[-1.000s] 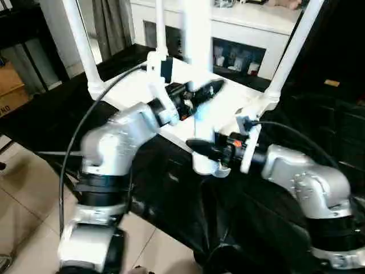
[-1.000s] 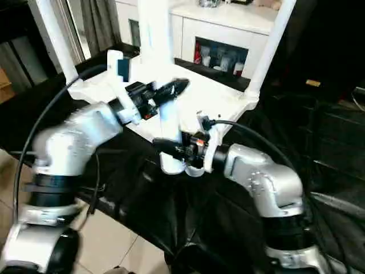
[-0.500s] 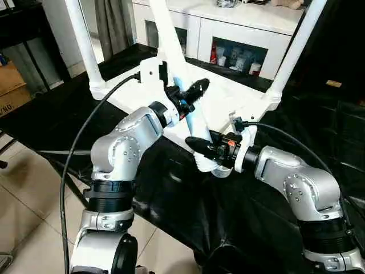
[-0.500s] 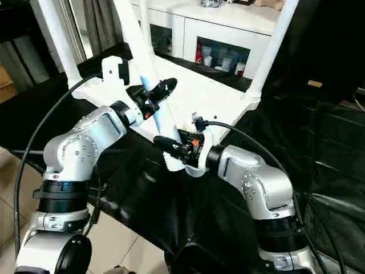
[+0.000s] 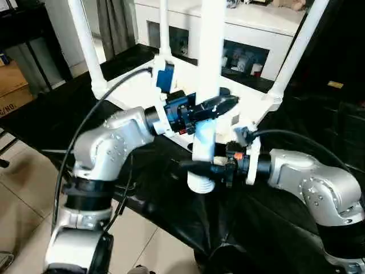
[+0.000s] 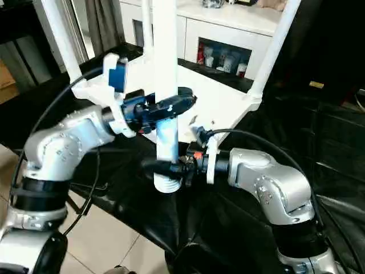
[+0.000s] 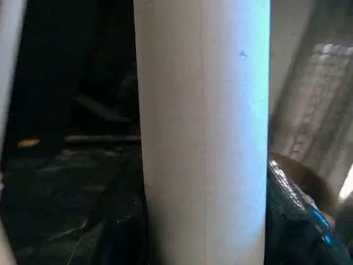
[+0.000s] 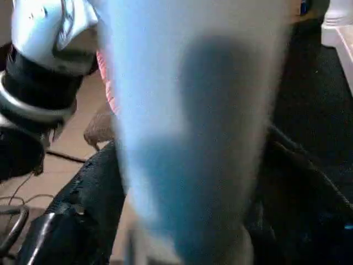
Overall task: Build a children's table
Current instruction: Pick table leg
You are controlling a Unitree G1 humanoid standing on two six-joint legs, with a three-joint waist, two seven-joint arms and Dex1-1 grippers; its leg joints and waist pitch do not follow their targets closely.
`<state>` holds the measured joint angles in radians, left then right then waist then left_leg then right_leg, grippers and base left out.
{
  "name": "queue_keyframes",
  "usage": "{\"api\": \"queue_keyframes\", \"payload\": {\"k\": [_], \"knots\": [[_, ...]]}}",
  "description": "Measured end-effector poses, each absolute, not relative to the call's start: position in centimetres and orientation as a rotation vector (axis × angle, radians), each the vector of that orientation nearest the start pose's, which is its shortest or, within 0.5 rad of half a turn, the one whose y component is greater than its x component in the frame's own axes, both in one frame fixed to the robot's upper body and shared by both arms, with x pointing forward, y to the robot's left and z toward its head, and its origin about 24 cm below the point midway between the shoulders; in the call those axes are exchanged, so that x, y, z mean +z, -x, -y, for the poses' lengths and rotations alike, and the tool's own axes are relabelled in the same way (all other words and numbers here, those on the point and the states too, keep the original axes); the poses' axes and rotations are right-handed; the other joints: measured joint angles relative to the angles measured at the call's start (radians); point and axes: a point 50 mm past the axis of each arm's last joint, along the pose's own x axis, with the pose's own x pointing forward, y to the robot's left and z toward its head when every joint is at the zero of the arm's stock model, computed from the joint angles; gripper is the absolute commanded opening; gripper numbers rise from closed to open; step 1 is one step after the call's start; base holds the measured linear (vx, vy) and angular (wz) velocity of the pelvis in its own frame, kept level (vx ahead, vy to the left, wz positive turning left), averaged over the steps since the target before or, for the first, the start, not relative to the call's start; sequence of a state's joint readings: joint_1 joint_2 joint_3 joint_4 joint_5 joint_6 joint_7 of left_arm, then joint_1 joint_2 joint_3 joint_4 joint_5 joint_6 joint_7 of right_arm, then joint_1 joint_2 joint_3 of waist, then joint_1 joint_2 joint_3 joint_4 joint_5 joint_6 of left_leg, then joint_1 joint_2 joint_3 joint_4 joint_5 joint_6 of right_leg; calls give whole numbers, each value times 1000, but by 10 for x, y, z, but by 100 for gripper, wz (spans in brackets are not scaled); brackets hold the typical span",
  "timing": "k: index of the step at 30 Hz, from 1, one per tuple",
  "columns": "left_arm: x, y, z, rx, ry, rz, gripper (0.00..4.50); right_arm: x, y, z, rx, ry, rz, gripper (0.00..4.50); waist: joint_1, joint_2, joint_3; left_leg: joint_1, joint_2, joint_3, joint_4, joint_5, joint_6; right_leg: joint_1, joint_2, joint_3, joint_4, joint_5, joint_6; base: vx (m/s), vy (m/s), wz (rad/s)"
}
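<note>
the loose leg (image 5: 206,85) stands upright at the near corner of the upside-down tabletop (image 6: 219,100), its top cut off by the frame. white tube, ribbed flared end low. left gripper (image 5: 212,107) is clamped mid-leg, right gripper (image 5: 201,166) grips just above the flare.

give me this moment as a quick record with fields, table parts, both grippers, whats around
tabletop: white tabletop lying on the black-covered bench, three legs already standing up from its corners
held leg: fourth leg upright, its flared end low at the near edge
left gripper: left gripper shut on the held leg, higher up
right gripper: right gripper shut on the held leg, just above the flared end
background: white cabinet behind the bench
</note>
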<state>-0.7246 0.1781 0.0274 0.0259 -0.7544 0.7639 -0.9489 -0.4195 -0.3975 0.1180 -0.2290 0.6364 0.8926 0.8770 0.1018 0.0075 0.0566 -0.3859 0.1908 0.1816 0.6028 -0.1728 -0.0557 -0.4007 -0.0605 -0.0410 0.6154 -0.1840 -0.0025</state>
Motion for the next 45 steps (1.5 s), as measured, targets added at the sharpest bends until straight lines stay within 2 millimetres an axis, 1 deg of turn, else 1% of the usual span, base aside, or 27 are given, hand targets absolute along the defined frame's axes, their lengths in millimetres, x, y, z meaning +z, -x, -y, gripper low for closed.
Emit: {"api": "queue_keyframes", "payload": {"k": [1,4,5,7,9,10,11,13,14,15,17,18,19,22,25,32,33,34,35,37,38,41,45], "knots": [[206,-304,-74,-1475,434,66,190,134,-265,105,1302,-188,-327,325,0,0,0,0,0,0,0,0,0,0,0,0,0,0,0,0,0,0],[206,-304,-75,-1478,433,65,189,133,-265,103,1307,-201,-331,312,0,0,0,0,0,0,0,0,0,0,0,0,0,1,1,0,0,0],[206,-304,-75,-1477,433,62,188,132,-265,102,1307,-205,-333,289,-1,0,0,0,0,0,0,0,0,0,0,0,0,1,0,0,0,0],[205,-304,-75,-1470,432,60,188,131,-266,100,1299,-218,-333,282,-1,0,0,0,0,0,0,0,-1,0,0,0,0,1,0,0,0,0],[204,-307,-77,-1433,441,56,187,130,-268,97,1284,-235,-334,262,-1,0,0,0,0,0,0,0,-1,0,0,0,0,1,0,0,0,0],[203,-309,-76,-1416,446,52,243,129,-269,97,1274,-236,-335,245,-1,0,0,0,0,0,0,0,-1,0,0,0,0,1,0,0,0,0],[201,-312,-76,-1364,437,46,257,129,-271,96,1253,-241,-333,241,-1,0,0,0,0,0,0,0,-1,0,0,0,0,1,0,0,0,0],[197,-319,-75,-1258,420,30,257,128,-275,95,1211,-248,-332,237,1,-1,0,-1,0,0,0,0,-1,0,0,0,-1,1,0,0,0,0],[192,-324,-74,-1185,407,5,264,125,-277,94,1186,-257,-339,224,2,-1,-1,-1,0,0,0,0,-1,0,0,0,-1,1,0,0,0,0],[190,-328,-74,-1122,400,-13,278,122,-280,95,1151,-269,-347,216,3,-1,-1,-1,0,0,0,0,-1,0,0,0,0,1,0,0,0,0],[186,-338,-71,-970,393,-57,290,117,-286,100,1075,-285,-362,210,6,-1,0,-1,0,0,1,0,-1,0,0,0,0,1,0,0,0,0],[185,-341,-74,-926,392,-64,290,117,-286,100,1069,-285,-363,207,6,-1,0,-1,0,0,1,1,-1,0,0,0,0,1,0,0,0,0],[184,-342,-76,-898,390,-68,251,117,-286,100,1064,-285,-362,205,4,-1,0,-1,0,0,0,1,-1,-1,0,0,0,1,0,0,0,0],[182,-344,-74,-856,422,-82,261,116,-288,101,1040,-285,-365,203,4,-1,0,-2,0,0,0,1,-1,-1,0,-1,-1,1,1,0,0,0],[181,-345,-75,-829,427,-90,224,116,-288,99,1030,-288,-364,200,5,-1,0,-2,0,0,0,1,-1,-1,0,-1,-1,1,1,0,0,0],[193,-346,-77,-868,435,-61,211,123,-293,97,1026,-266,-331,199,10,-1,0,-2,0,0,0,1,-1,-1,0,0,-1,1,1,0,0,0],[193,-345,-77,-875,433,-60,209,123,-293,97,1027,-266,-331,234,10,-1,0,-2,0,0,0,1,-1,-1,0,0,-1,1,1,0,0,0],[194,-345,-77,-881,429,-58,207,123,-293,96,1029,-265,-331,255,10,-1,0,-2,0,0,0,1,-1,-1,0,0,-1,1,1,0,0,0],[194,-345,-77,-890,422,-57,206,123,-293,96,1033,-265,-332,269,11,-1,0,-2,0,0,0,1,-1,-1,0,0,-1,1,1,0,0,0],[194,-343,-76,-929,396,-66,206,123,-291,98,1061,-262,-350,269,11,-1,0,-2,0,0,0,1,-1,-1,0,0,-1,1,1,0,0,0],[193,-342,-75,-952,381,-76,201,124,-290,100,1079,-249,-364,296,11,-1,0,-2,0,0,0,1,-1,-1,0,0,-1,1,1,0,0,0],[193,-341,-75,-984,356,-84,198,133,-292,105,1108,-214,-369,303,10,-1,0,-2,0,0,0,1,-1,-1,0,0,0,1,1,0,0,0],[200,-339,-70,-1050,315,-80,191,140,-293,109,1137,-205,-385,303,10,-1,0,-2,0,0,0,1,-1,-1,0,0,0,1,1,0,0,0]]}}
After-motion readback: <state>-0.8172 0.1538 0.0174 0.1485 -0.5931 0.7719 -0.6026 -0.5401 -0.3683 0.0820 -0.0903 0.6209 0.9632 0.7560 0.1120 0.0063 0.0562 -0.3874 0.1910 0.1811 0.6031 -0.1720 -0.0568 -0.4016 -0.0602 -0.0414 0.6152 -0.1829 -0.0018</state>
